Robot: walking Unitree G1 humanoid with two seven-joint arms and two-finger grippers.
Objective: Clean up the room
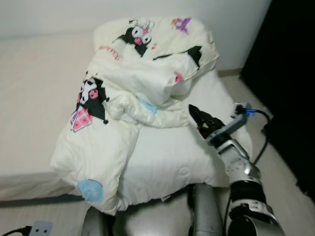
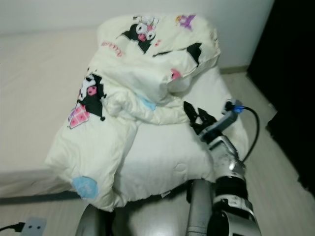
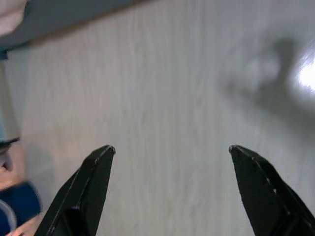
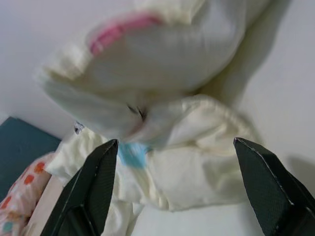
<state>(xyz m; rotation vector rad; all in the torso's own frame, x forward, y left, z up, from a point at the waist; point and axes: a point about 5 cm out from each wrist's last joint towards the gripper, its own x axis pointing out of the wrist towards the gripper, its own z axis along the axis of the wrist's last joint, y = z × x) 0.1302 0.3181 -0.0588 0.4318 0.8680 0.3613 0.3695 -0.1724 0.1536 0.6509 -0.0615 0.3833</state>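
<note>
Your right gripper (image 1: 197, 117) has its two black fingers spread apart, holding nothing. It hovers just above the white underside of the cream cartoon-print duvet (image 1: 142, 83), aimed at the nearest fold and just short of touching it. In the right wrist view that fold sits between the open fingers — pale fabric with a pink patch and a small blue one.

Your left gripper (image 3: 170, 150) is also open and empty, hanging idle over pale wood-look floor (image 3: 172, 73).

Moving outward, the duvet lies crumpled in a heap across the far part of the bed, one end spilling over the near-left edge toward the floor. A white power strip (image 1: 41, 228) lies on the floor below.

The tidying looks barely begun — the duvet is still bunched and ungrasped, so gripping, spreading and straightening it all appear to remain.
</note>
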